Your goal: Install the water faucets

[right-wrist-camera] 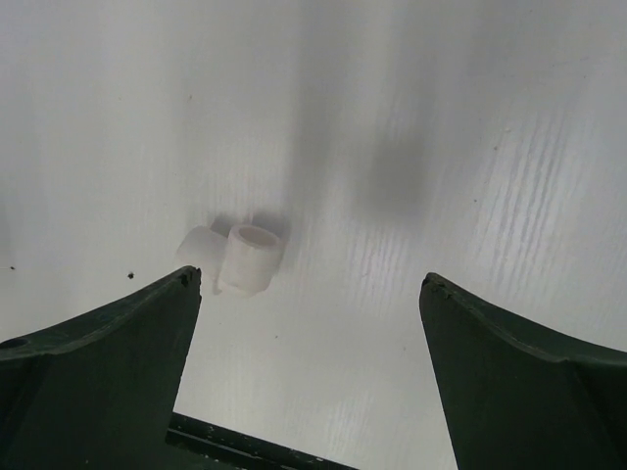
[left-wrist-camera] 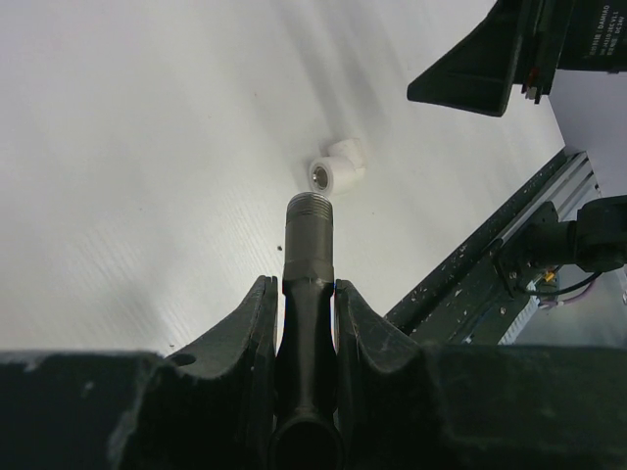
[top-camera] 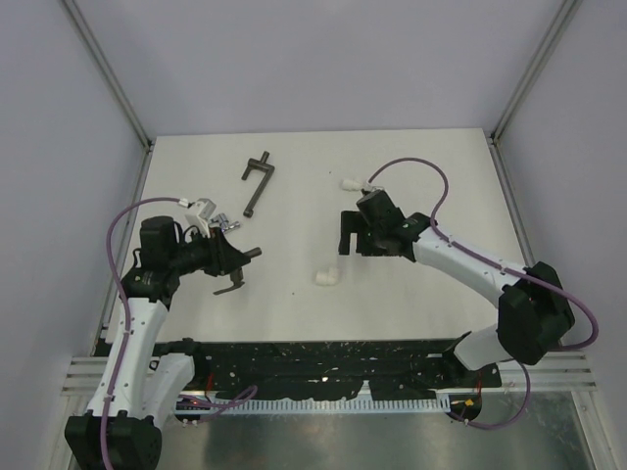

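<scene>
A dull dark grey-bronze metal faucet (left-wrist-camera: 308,240) is pinched between the fingers of the left gripper (top-camera: 233,260) near the left edge of the white worktop (top-camera: 411,323), its threaded end pointing toward the centre; a shiny silver faucet (top-camera: 208,211) lies just beyond that gripper, also by the left edge; a small white plastic elbow fitting (left-wrist-camera: 338,168) lies ahead of the threads, not touching them, around mid-worktop; the right gripper (top-camera: 345,233) hovers right of centre, fingers spread wide and holding nothing; a second white elbow fitting (top-camera: 350,182) lies past it toward the far edge; a long dark T-handled bar (top-camera: 258,182) lies left of centre near the far edge.
</scene>
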Robot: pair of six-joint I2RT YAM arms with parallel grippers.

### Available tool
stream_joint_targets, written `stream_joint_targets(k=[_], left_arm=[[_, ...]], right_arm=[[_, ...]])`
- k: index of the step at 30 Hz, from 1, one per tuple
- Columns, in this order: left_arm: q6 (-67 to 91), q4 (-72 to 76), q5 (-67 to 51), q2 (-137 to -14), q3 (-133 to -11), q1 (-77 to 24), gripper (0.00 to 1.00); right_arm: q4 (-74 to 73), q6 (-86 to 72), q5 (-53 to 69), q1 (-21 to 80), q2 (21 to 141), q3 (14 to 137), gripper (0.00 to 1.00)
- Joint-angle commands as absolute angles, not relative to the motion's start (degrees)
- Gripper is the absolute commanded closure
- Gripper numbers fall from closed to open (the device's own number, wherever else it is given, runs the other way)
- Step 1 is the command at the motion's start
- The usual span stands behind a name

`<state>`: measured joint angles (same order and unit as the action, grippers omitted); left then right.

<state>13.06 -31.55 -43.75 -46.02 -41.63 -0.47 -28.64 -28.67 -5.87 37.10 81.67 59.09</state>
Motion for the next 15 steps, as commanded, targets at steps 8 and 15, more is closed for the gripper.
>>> stream_joint_targets(k=[8,15], left_arm=[[13.0,-30.5,-42.0,-43.9,-42.1,-0.6,1.0],[13.1,-30.5,-41.7,-43.1,-42.1,-1.0,1.0]], right_arm=[[-30.1,-52.7,-7.9,42.8,92.8,64.2,0.09],[-31.8,-56.4,-9.5,46.1,99.9,68.2,0.2]])
